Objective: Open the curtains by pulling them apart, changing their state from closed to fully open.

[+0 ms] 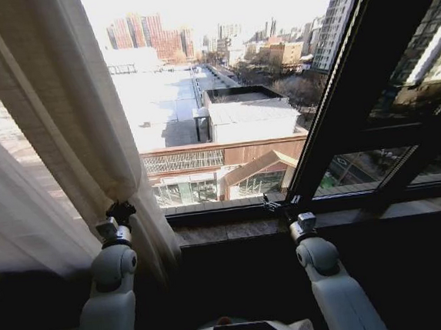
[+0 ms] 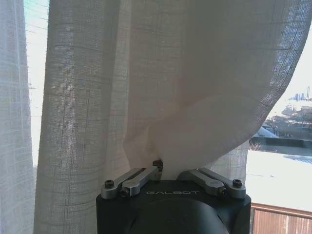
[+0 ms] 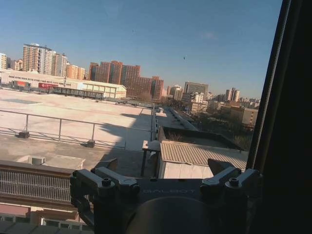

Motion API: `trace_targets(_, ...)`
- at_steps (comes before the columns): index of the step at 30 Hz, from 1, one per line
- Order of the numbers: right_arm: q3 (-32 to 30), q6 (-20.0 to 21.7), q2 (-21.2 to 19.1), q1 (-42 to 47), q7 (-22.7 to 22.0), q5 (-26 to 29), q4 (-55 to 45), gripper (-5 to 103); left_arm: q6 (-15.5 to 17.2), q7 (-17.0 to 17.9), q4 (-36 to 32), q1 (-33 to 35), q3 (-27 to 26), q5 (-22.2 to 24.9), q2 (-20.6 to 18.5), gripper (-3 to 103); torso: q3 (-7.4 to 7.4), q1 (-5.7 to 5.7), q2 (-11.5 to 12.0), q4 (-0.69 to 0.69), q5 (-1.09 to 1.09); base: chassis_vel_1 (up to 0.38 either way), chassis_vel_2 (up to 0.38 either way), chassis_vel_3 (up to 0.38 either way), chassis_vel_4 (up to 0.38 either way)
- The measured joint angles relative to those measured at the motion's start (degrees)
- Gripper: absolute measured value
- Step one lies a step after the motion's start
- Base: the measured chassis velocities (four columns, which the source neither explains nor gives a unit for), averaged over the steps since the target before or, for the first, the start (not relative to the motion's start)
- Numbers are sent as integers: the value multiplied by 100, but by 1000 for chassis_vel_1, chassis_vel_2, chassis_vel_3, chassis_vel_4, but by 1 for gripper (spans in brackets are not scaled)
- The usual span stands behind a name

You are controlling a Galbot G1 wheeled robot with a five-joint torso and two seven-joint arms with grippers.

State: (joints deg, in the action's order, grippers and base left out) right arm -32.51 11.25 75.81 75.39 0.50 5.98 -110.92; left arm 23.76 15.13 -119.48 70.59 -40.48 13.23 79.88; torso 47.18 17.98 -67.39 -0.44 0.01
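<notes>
On the left, the curtain hangs bunched in thick pleats, drawn off most of the glass, and its fabric hangs down past the left gripper. From the left wrist view the left gripper has its fingers pinched tight on a fold of the fabric, which puckers and fans upward from the pinch point. So the cloth sits directly in and above that gripper, with more of it draped to its outer side.

The step in hand looks like dragging this panel further outward. To do it well, I would keep the pinch firm and pull sideways and level, away from the window centre, so the pleats slide along instead of the thin weave slipping out or tearing.

Across the sill, the right gripper hovers near the dark frame. In its own wrist view the right gripper stands wide apart and holds nothing, with only rooftops ahead of it and no curtain near it
</notes>
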Motion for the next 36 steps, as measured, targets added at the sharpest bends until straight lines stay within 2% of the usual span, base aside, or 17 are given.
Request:
trace_targets(6, -34, -31, -22, 41, 15, 0, -46, 100, -12, 371, -144, -36, -607, 385, 154, 2, 1, 1, 0, 0, 0, 0, 0, 0, 0)
trace_targets(11, -29, -38, -30, 53, 29, 0, -76, 100, -17, 428, -156, -56, -1049, 561, 131, 2, 0, 1, 0, 0, 0, 0, 0, 0, 0)
trace_targets(15, -17, -52, -56, 65, 48, -4, -89, 100, -18, 437, -85, -24, -1706, 941, -28, 2, 0, 1, 0, 0, 0, 0, 0, 0, 0)
trace_targets(22, 6, -66, -71, 69, 123, -16, -88, 100, -19, 438, 257, -47, -2367, 1390, -315, 2, 0, 0, 0, 0, 0, 0, 0, 0, 0)
trace_targets(25, 19, -81, -64, 73, 139, -20, -77, 100, -20, 554, 501, -130, -2743, 1645, -463, 2, 0, 1, 0, 0, 0, 0, 0, 0, 0)
trace_targets(36, 25, -119, -47, 82, 152, -23, 18, 100, -202, 804, 1340, -360, -3565, 1944, -885, 2, 0, 0, 0, 0, -1, 0, 0, 0, 0)
